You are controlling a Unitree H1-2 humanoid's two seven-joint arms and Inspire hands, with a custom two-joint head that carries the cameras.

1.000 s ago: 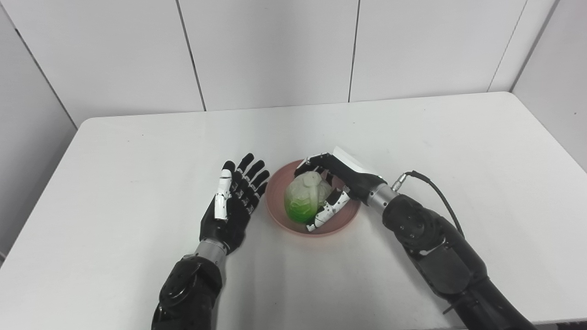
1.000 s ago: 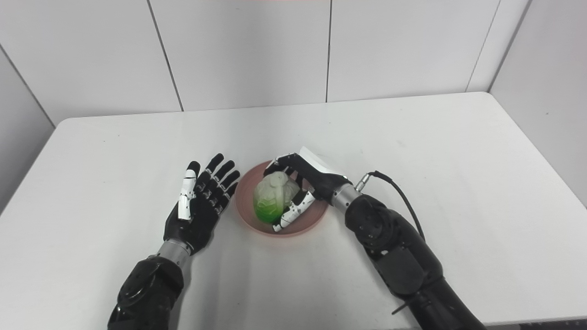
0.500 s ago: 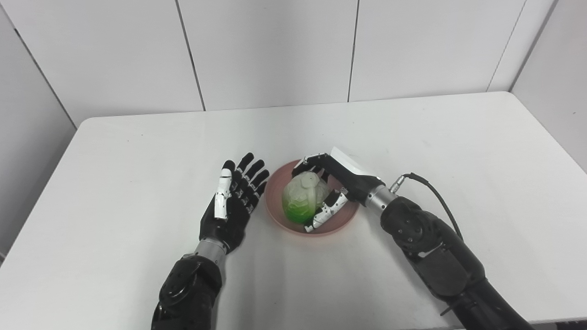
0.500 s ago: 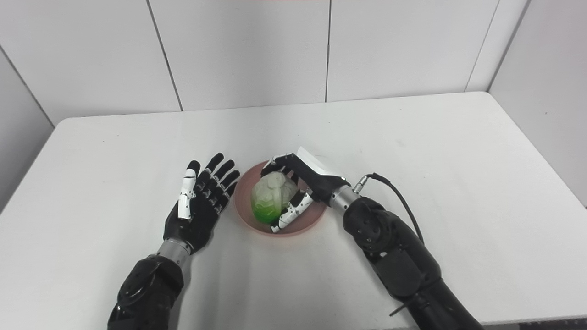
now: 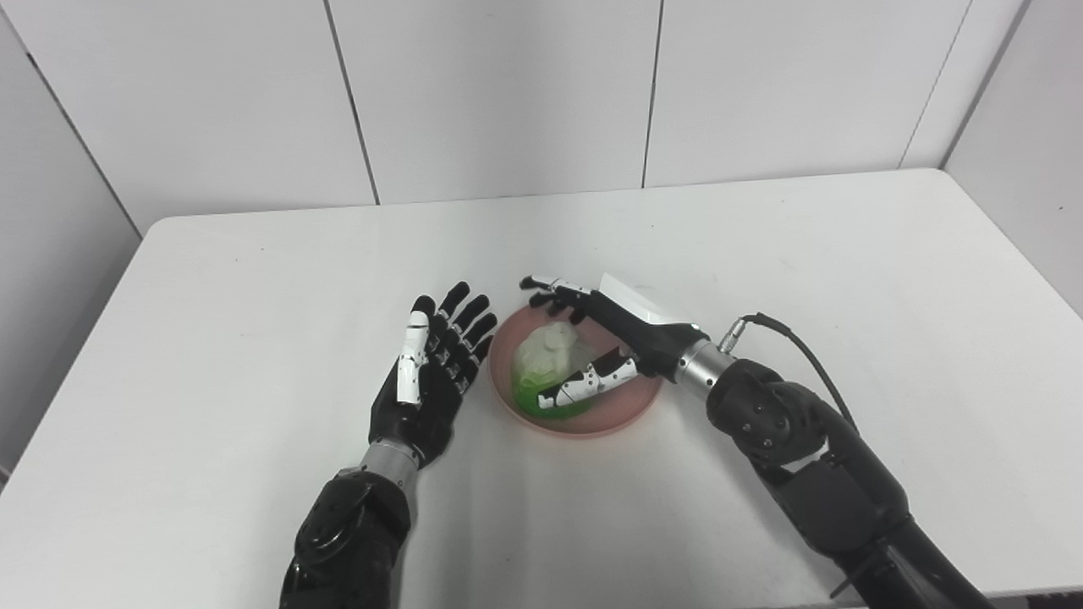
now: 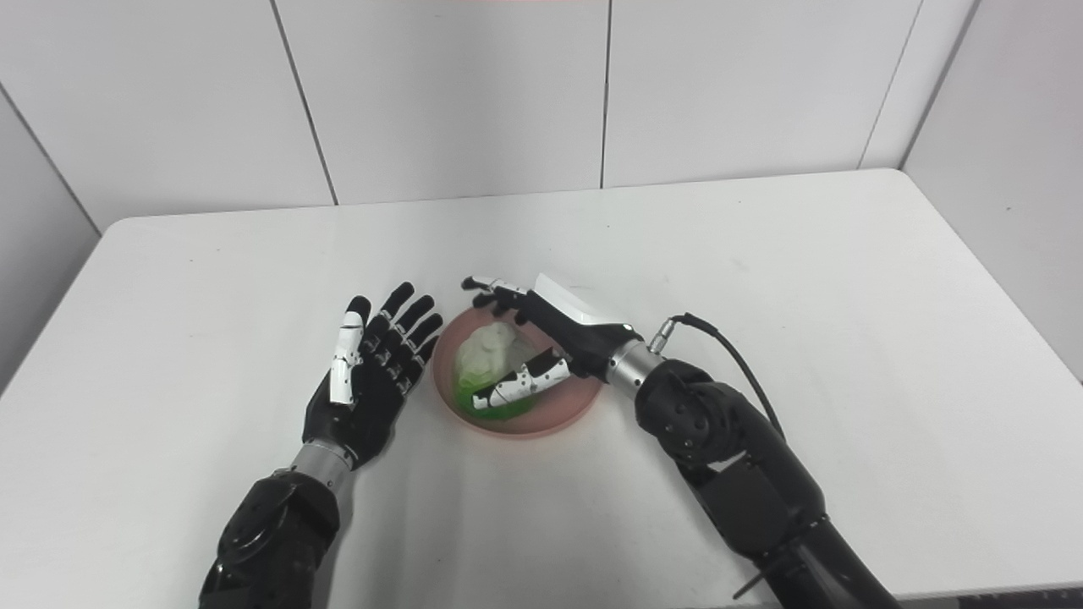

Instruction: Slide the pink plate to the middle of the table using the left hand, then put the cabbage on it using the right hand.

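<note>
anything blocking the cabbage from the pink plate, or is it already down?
Nothing visible in the way. The cabbage already lies in the pink plate. The right hand is open around it, fingers spread. The left hand is open beside the plate's left rim.

No readable text, labels or numbers anywhere.

The surface (image 5: 254, 279) looks smooth, matt white. The pink plate (image 5: 630, 402) seems matt plastic, the cabbage (image 5: 541, 359) waxy plastic. Both hands (image 5: 427, 372) (image 5: 622, 334) show glossy black and white plastic.
</note>
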